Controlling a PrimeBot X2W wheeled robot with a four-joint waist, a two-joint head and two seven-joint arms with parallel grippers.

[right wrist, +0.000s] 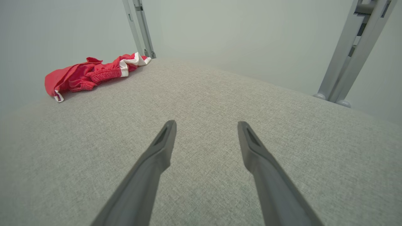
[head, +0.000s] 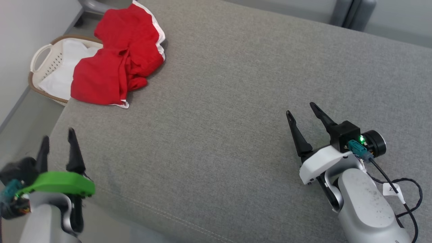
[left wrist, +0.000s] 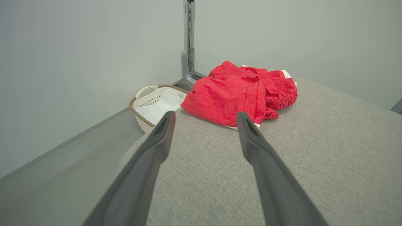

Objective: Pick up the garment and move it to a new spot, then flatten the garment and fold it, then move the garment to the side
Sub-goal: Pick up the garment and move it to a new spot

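The garment (head: 118, 60) is a crumpled pair of red shorts with white trim, lying at the far left corner of the grey cushioned surface (head: 236, 101). In the left wrist view the garment (left wrist: 241, 91) sits just beyond my fingertips, and in the right wrist view the garment (right wrist: 88, 73) lies far off at the upper left. My left gripper (head: 57, 135) hovers open at the surface's near left edge, well short of the cloth. My right gripper (head: 300, 109) is open over the near right of the surface. Both are empty.
A cream laundry basket (head: 44, 57) with white cloth inside stands on the floor beside the surface's far left corner, partly under the garment. Grey metal posts (right wrist: 351, 56) rise behind the surface. A light wall runs along the left.
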